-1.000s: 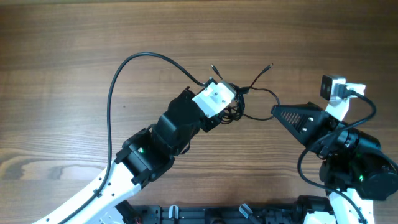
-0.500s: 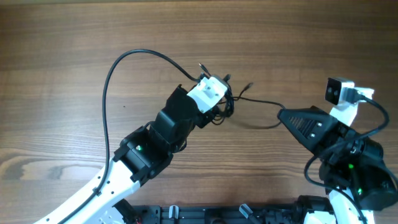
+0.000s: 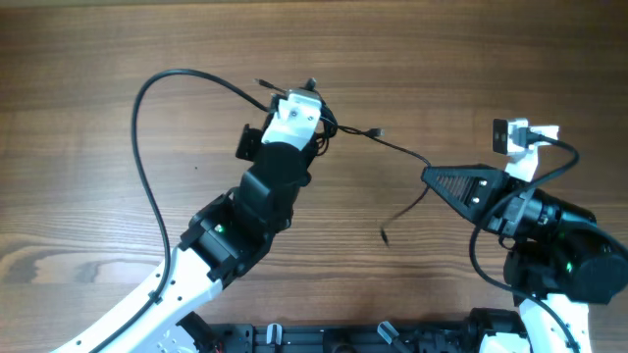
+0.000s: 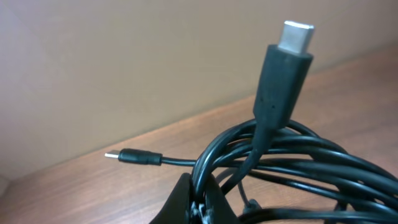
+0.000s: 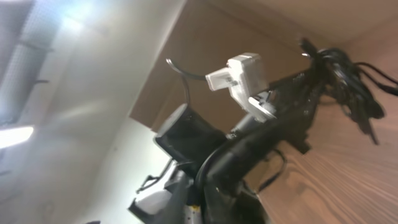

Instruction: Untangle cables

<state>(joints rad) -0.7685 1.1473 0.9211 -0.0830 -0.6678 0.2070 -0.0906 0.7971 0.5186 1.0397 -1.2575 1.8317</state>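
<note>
Dragged up and to the left since half a second ago, the tangled knot of thin black cables now lies further from the right arm, and one cord has paid out of it

Overhead, the left gripper sits at the knot, mostly hidden under its white box-shaped wrist camera. The freed cord runs right past a small black plug, bends just at the tip of the right gripper, a black wedge pointing left, then drops to a loose end hanging above the brown wooden table. Whether that wedge pinches the cord or only touches it, I cannot tell

Left wrist view: the left gripper is clamped narrow on several loops of the cables. A flat black connector with a whitish-silver tip stands upright above them, and a thin barrel plug pokes out to the left, high over the wood

Right wrist view: the black left arm reaches to the knot at the upper right; the right gripper's own fingers do not show clearly
</note>
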